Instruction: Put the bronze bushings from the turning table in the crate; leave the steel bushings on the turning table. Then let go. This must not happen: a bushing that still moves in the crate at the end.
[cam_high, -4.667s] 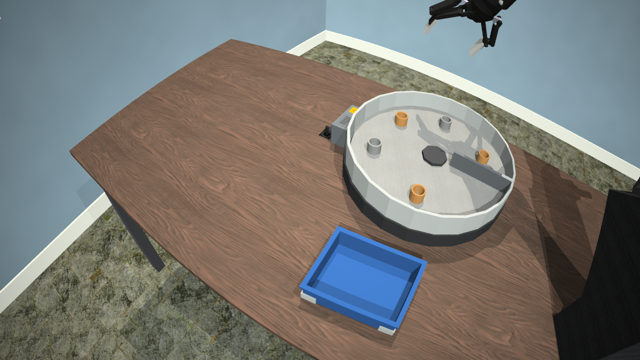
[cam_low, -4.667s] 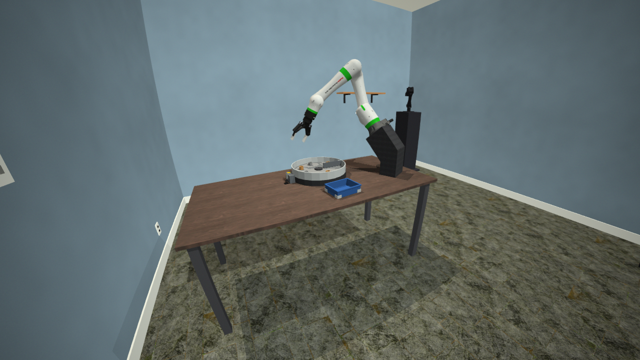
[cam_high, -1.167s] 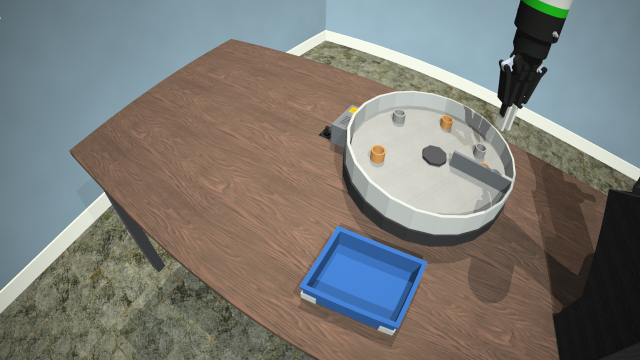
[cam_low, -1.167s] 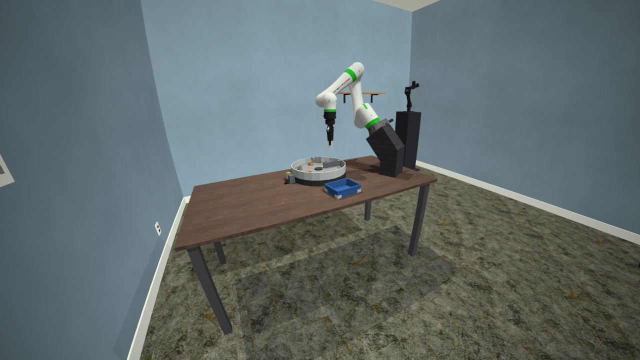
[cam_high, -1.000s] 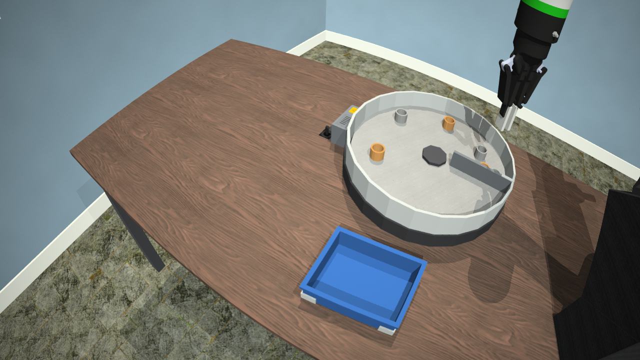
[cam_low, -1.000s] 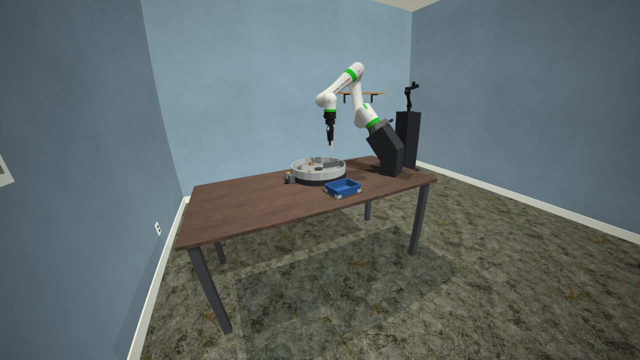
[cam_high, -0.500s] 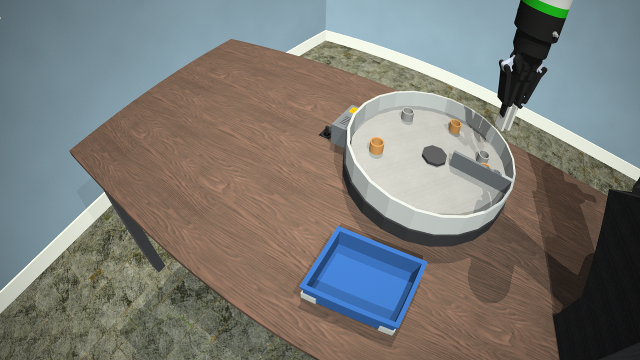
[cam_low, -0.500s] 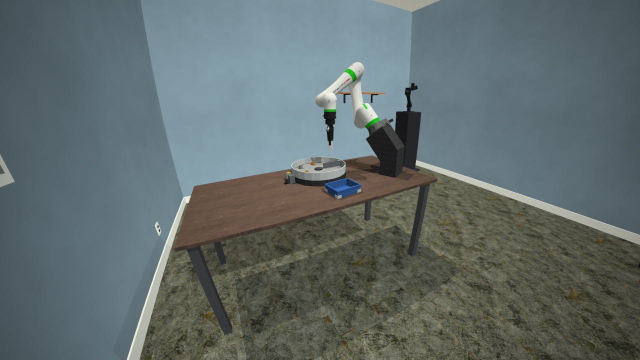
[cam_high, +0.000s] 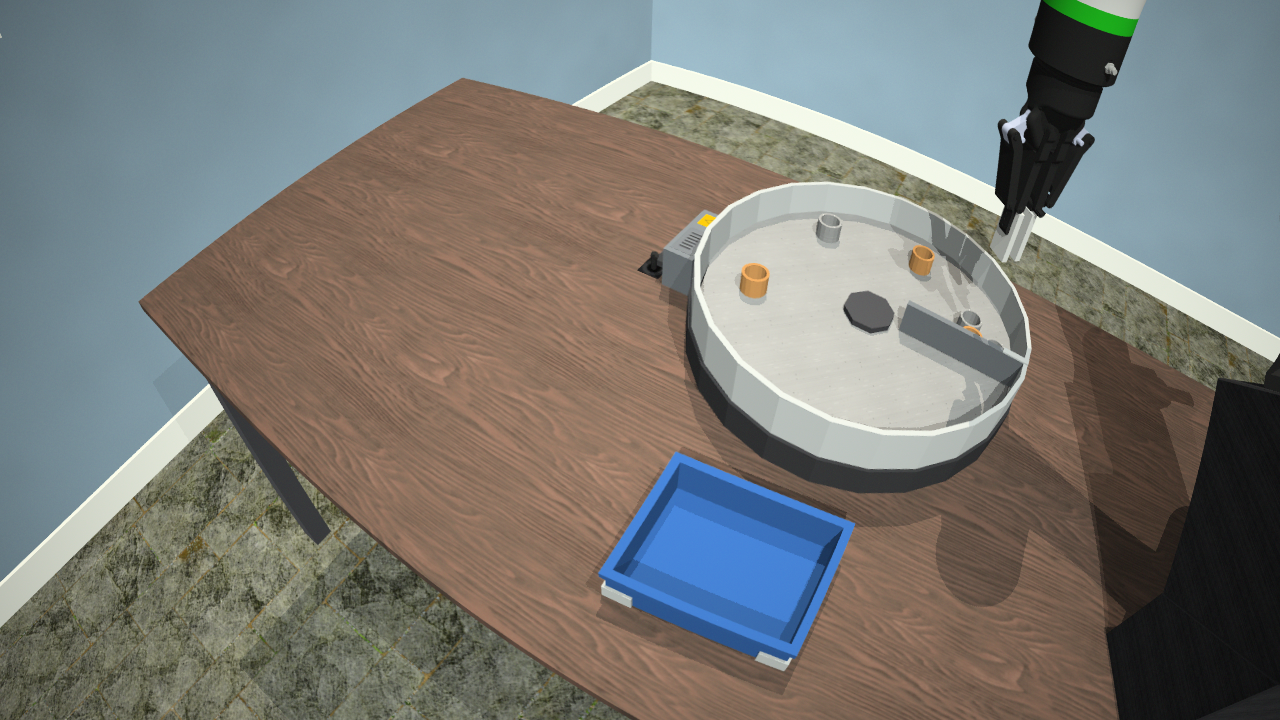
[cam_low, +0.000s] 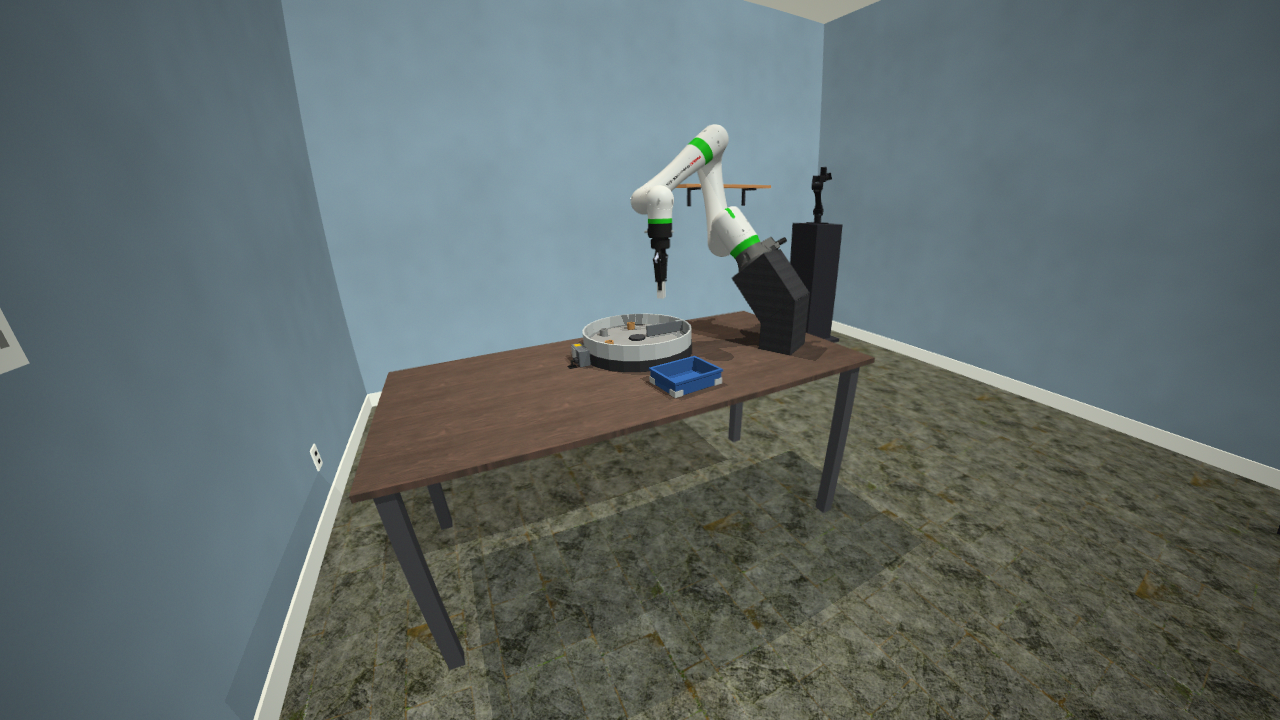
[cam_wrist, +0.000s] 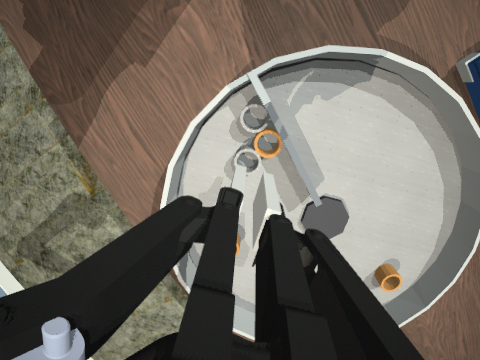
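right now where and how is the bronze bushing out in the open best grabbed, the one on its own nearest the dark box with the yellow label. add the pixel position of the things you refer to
Probably by the outside of its round wall, from straight above: the bronze bushing (cam_high: 754, 282) (cam_wrist: 385, 276) stands upright with no neighbour close, so the fingers could straddle it.

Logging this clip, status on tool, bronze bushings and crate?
Tool nearly shut, nothing held; three bronze bushings on turning table; crate empty.
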